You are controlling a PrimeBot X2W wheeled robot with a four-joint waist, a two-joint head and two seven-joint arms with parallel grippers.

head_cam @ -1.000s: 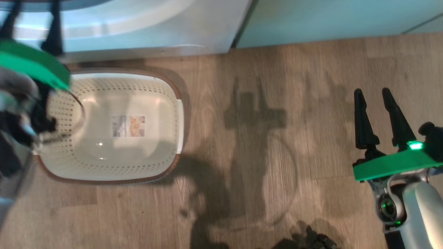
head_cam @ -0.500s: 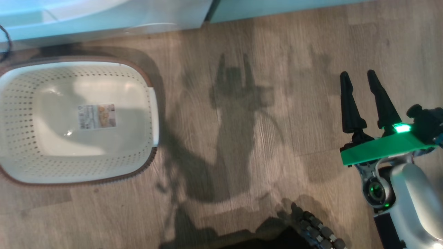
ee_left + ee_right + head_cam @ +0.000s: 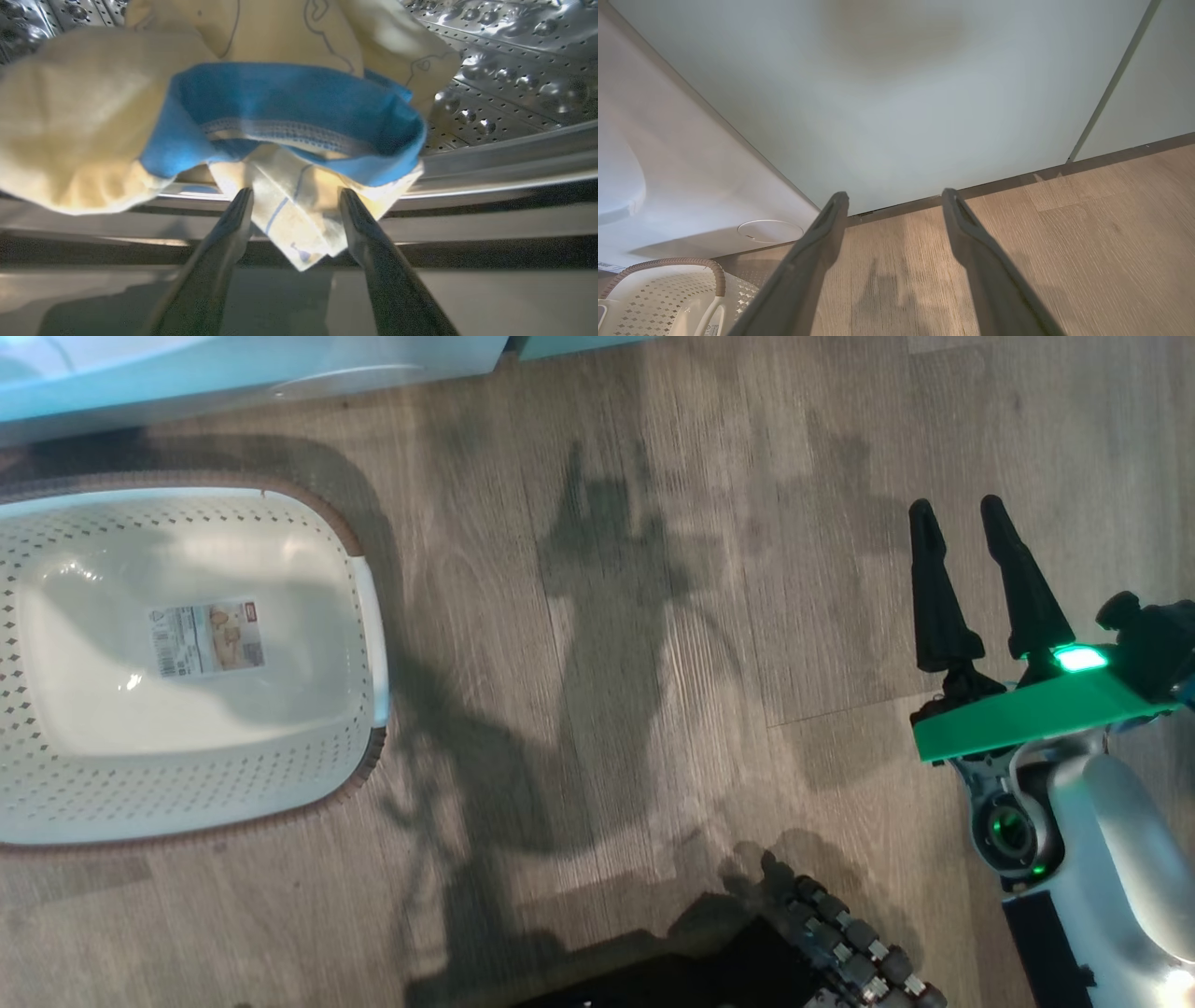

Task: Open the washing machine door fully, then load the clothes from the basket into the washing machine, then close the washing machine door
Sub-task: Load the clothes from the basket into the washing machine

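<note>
The clothes [image 3: 280, 116] hang between and beyond the left fingers [image 3: 233, 224], which stand apart.

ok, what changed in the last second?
The head camera swung, shifting the basket left in frame; it stayed put, empty. The left arm, above the basket a second ago, has moved off it. The left hand is open at the washing machine, clothes lying on the drum lip. The right hand stayed open and empty.

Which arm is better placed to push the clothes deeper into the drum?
Left. The left gripper sits at the drum mouth with the clothes at its fingertips; the right gripper hangs open over floor.
</note>
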